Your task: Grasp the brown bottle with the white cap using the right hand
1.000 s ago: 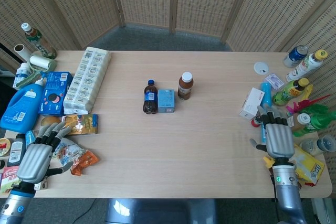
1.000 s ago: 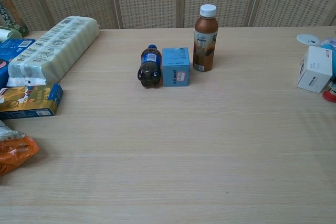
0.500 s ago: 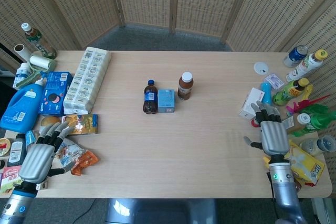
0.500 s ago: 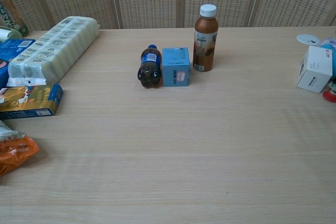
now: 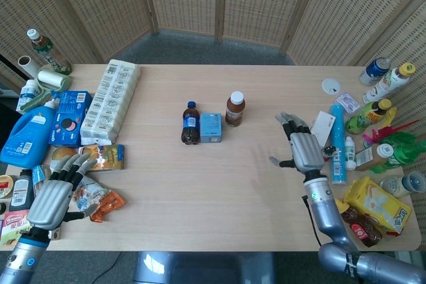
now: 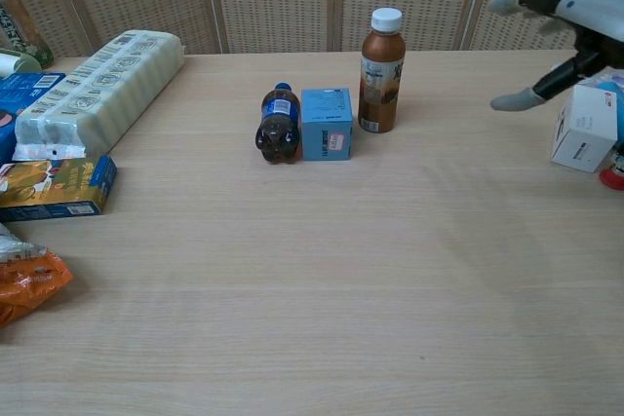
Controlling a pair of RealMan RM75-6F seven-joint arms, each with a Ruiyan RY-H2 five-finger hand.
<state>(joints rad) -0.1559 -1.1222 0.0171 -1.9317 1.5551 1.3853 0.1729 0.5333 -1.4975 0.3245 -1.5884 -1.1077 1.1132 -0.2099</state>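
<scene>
Wicker screens are closing off the far side of a pale wooden desk [image 5: 219,184], and the brown bottle [image 6: 380,70] is standing upright near its middle, just right of a blue box [image 6: 326,124], with the right hand [image 5: 301,147] hovering well to its right, fingers spread wide and holding nothing. It is looking full and smooth, so probably fairly heavy, stiff and a little slippery. Wrapping the labelled body below the white cap [image 6: 386,18] from the open right side is seeming safest.
</scene>
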